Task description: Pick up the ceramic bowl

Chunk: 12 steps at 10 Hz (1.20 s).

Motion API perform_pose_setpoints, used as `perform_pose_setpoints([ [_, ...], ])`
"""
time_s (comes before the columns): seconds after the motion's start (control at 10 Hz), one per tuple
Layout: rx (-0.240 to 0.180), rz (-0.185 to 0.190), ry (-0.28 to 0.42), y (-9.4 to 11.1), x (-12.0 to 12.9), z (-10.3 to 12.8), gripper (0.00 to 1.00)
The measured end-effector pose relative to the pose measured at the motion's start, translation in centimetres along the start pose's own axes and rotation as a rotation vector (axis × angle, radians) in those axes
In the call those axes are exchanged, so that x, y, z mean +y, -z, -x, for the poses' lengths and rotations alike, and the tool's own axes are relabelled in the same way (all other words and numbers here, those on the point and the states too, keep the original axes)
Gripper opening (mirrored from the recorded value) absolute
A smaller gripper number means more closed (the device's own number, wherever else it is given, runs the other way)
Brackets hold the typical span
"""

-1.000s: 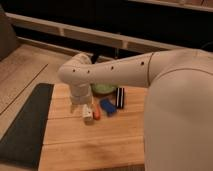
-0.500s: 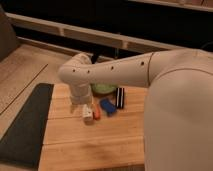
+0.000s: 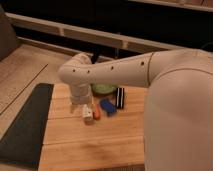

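Ceramic bowl [image 3: 104, 89]: green, at far side of wooden worktop [image 3: 100, 146], partly hidden behind arm; contents not visible.
Gripper [image 3: 81, 101]: low, just left of bowl; grip state cannot be told.
Whitish bottle [image 3: 87, 114]: near bowl, apart.

Green bowl [image 3: 103, 89], white gripper [image 3: 81, 102] beside

Dim warm light, darker at top; gripper hidden behind arm [image 3: 117, 72].

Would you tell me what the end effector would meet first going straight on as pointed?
Likely the whitish bottle just below the end effector, left of the ceramic bowl; depth is unclear.
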Motion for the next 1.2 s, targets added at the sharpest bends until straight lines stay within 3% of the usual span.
perform_pose_setpoints([
  [0.3, -0.001, 0.0, 0.001, 0.0, 0.0, 0.0, 0.65],
  [0.5, -0.03, -0.001, 0.017, 0.4, -0.1, 0.6, 0.65],
  [0.6, -0.084, -0.002, 0.051, 1.1, -0.6, 2.0, 0.65],
  [0.7, -0.169, -0.007, 0.11, 2.6, -1.4, 4.4, 0.65],
  [0.9, -0.318, -0.021, 0.222, 6.3, -3.3, 8.4, 0.65],
  [1.1, -0.47, -0.051, 0.303, 11.2, -7.1, 12.1, 0.65],
  [1.2, -0.49, -0.055, 0.319, 11.9, -7.5, 12.5, 0.65],
])
